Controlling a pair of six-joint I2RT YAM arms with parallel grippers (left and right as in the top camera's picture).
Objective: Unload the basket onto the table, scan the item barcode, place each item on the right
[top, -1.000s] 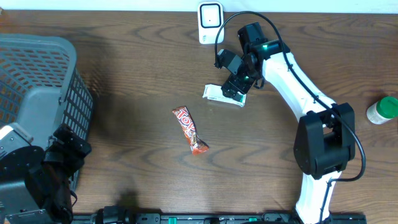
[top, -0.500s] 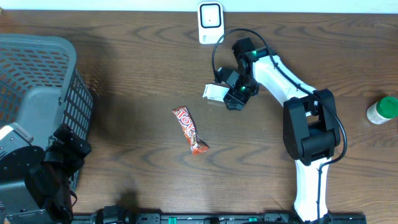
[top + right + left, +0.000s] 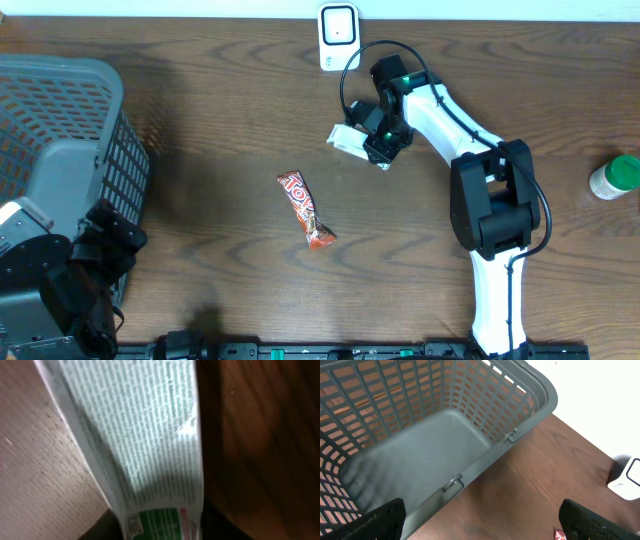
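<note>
A white box with green print [image 3: 346,138] hangs tilted just above the table below the white barcode scanner [image 3: 338,36]. My right gripper [image 3: 378,146] is shut on the box's right end. In the right wrist view the box [image 3: 150,435] fills the frame, its printed face toward the camera, with dark fingers [image 3: 220,525] on both sides at the bottom. My left gripper [image 3: 490,527] stands open at the near left beside the basket, with nothing between its fingers. A red candy bar [image 3: 306,209] lies mid-table.
A grey plastic basket [image 3: 60,130] takes up the left side; its mesh wall [image 3: 445,390] fills the left wrist view. A green-capped bottle [image 3: 615,176] stands at the right edge. The scanner [image 3: 625,480] shows at that view's right edge.
My right gripper came down on the box's right end and shut on it. The box has tilted and shifted a little toward the scanner. The left arm has not moved.
</note>
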